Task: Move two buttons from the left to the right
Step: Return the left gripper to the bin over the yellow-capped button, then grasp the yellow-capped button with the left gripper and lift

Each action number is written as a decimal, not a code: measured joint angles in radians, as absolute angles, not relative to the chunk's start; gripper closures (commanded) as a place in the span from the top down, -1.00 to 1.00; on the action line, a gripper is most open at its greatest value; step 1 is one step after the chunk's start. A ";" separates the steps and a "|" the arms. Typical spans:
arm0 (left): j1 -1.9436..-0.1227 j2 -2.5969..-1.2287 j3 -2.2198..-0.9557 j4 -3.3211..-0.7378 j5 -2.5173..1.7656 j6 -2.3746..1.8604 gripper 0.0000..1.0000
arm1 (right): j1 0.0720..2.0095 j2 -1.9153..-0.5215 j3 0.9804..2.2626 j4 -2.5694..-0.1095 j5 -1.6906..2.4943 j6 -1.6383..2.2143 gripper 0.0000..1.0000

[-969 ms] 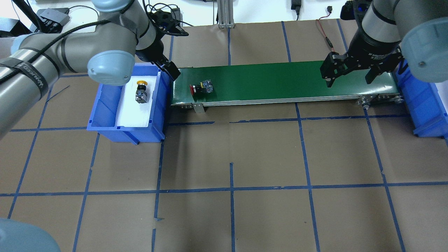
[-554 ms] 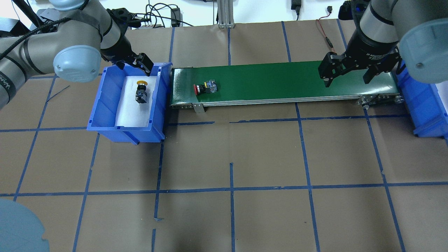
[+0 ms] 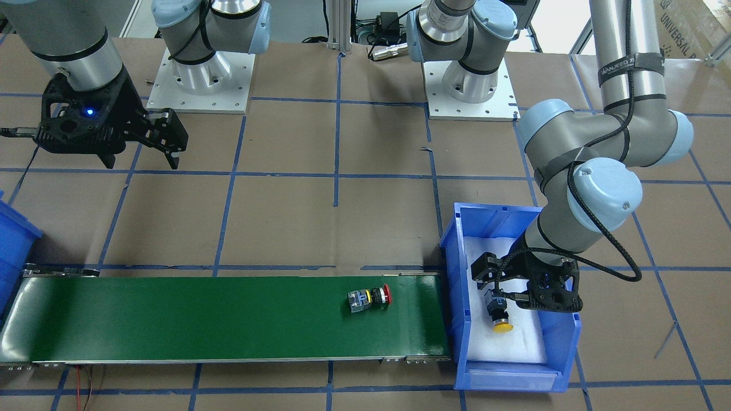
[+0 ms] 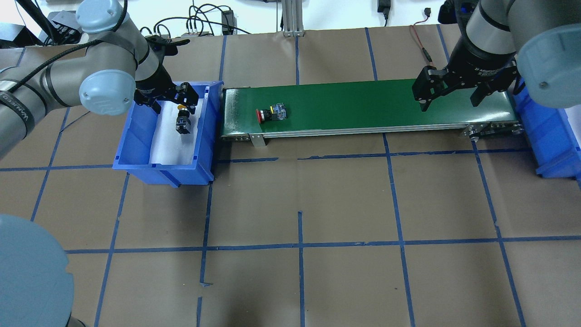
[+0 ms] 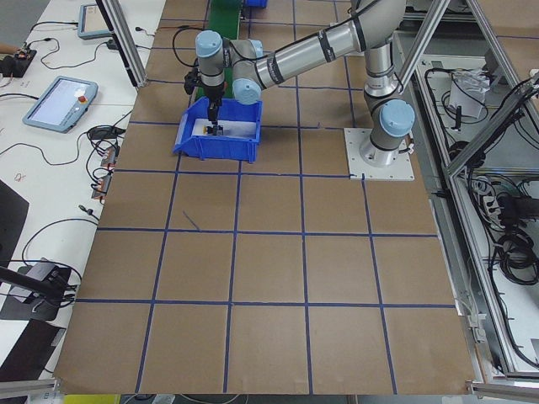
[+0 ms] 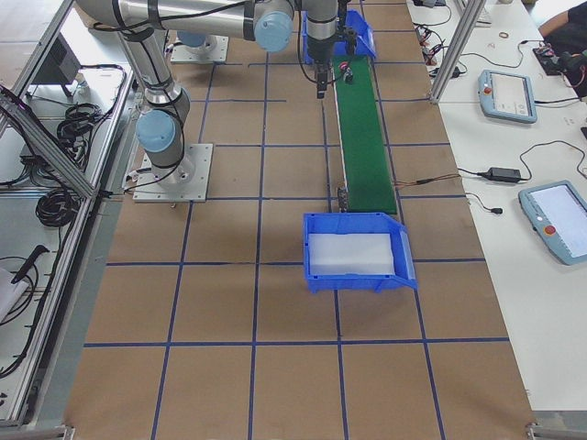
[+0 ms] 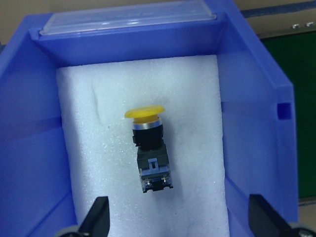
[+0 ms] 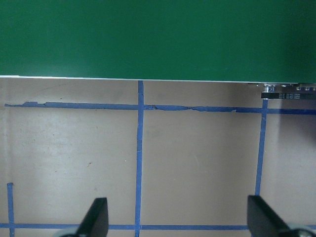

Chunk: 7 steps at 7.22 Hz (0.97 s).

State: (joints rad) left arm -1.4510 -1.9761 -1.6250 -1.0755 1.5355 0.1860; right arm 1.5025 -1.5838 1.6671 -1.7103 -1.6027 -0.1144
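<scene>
The yellow button (image 4: 183,119) lies on its side on white foam in the left blue bin (image 4: 136,131). It shows in the left wrist view (image 7: 148,148) and the front view (image 3: 498,313). My left gripper (image 4: 174,103) hangs open and empty just above it, fingertips (image 7: 98,217) on either side of its grey block end. The red button (image 4: 271,113) lies on its side on the green conveyor belt (image 4: 363,104), near the left end (image 3: 370,298). My right gripper (image 4: 450,97) is open and empty above the table beside the belt, near its right end.
A second blue bin (image 4: 553,136) with white foam stands past the belt's right end (image 6: 358,252). The left bin's wall stands between the yellow button and the belt. Brown table with blue tape lines (image 4: 299,245) lies in front.
My left gripper has swung from the belt's left end back over the left bin and come down over the yellow button. The red button has shifted slightly right along the belt.
</scene>
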 measured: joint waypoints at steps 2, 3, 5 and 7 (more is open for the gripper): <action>-1.430 -1.994 -1.623 -1.076 1.534 0.151 0.98 | 1.502 -1.583 1.667 -1.720 -1.603 -0.139 1.00; -1.425 -2.009 -1.629 -1.075 1.530 0.126 0.80 | 1.503 -1.583 1.667 -1.726 -1.604 -0.147 1.00; -1.423 -2.048 -1.624 -1.066 1.520 0.112 0.39 | 1.503 -1.583 1.669 -1.733 -1.604 -0.153 1.00; -1.422 -2.081 -1.638 -1.062 1.513 0.108 -0.58 | 1.505 -1.583 1.670 -1.735 -1.605 -0.151 1.00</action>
